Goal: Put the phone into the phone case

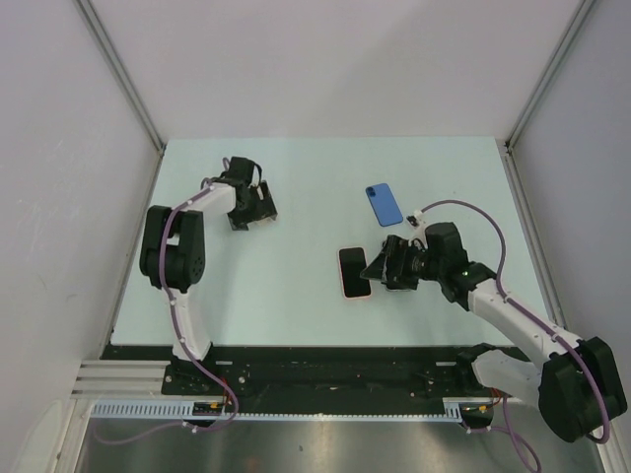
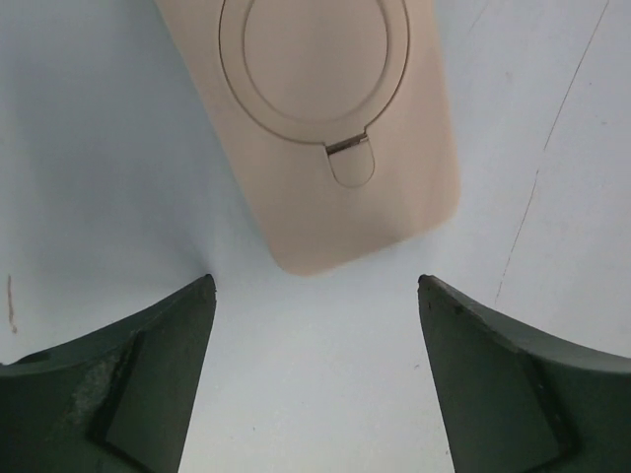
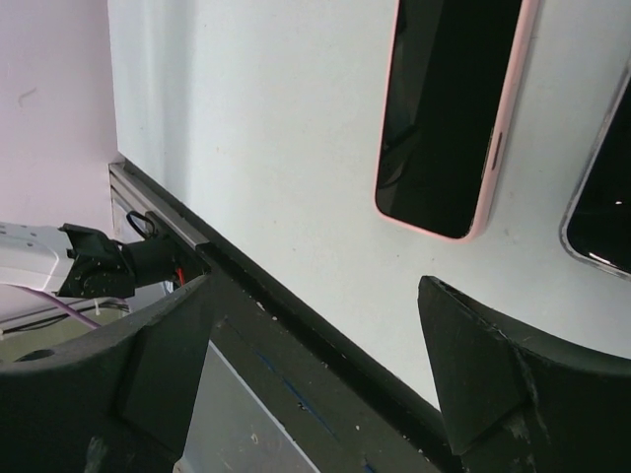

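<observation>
A phone (image 1: 353,272) with a black screen and pink rim lies face up on the pale table, mid-right. It shows again in the right wrist view (image 3: 449,108), ahead of my right gripper (image 3: 315,286), which stands open and empty just right of it (image 1: 378,266). A beige phone case (image 2: 325,118) with a round ring on its back lies flat just beyond my left gripper (image 2: 315,286). That gripper is open, with only bare table between its fingers. In the top view the case is hidden under the left gripper (image 1: 253,210), left of centre.
A blue phone-shaped thing (image 1: 385,204) lies behind the right gripper. A second dark slab with a pale rim (image 3: 603,197) is cut off at the right wrist view's edge. The table's black front rail (image 3: 296,325) runs along the table's edge. White walls enclose the table.
</observation>
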Motion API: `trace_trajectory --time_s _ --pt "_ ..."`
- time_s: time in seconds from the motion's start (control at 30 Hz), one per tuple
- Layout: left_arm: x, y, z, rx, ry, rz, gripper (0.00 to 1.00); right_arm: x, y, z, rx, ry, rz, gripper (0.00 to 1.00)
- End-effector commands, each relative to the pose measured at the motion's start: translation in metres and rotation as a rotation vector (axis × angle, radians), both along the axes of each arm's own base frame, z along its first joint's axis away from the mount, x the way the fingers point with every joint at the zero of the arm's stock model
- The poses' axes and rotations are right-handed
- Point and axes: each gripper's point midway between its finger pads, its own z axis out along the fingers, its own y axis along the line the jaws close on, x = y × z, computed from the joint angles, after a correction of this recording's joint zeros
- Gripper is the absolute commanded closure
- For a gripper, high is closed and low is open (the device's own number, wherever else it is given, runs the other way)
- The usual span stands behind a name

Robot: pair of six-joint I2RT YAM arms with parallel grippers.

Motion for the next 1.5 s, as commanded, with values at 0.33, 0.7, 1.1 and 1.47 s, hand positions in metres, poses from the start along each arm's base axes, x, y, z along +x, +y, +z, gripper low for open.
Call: trace_trajectory --time_s 0.33,0.7,1.1,1.47 --pt "0.022 -0.001 0.017 0.027 0.025 0.135 0.00 -0.003 0.004 0.024 -0.015 -0.103 0.020 0.12" --pt "0.045 0.001 0.010 0.077 0.049 0.187 0.00 -0.008 -0.005 0.024 -0.058 -0.143 0.029 0.12" --pt "0.040 -0.007 -0.002 0.055 0.101 0.145 0.19 -0.007 -0.008 0.021 -0.071 -0.148 0.043 0.11" --pt "-0.011 -0.045 0.003 -0.180 0.092 -0.047 0.32 -0.002 0.003 0.026 -0.006 -0.128 0.051 0.10"
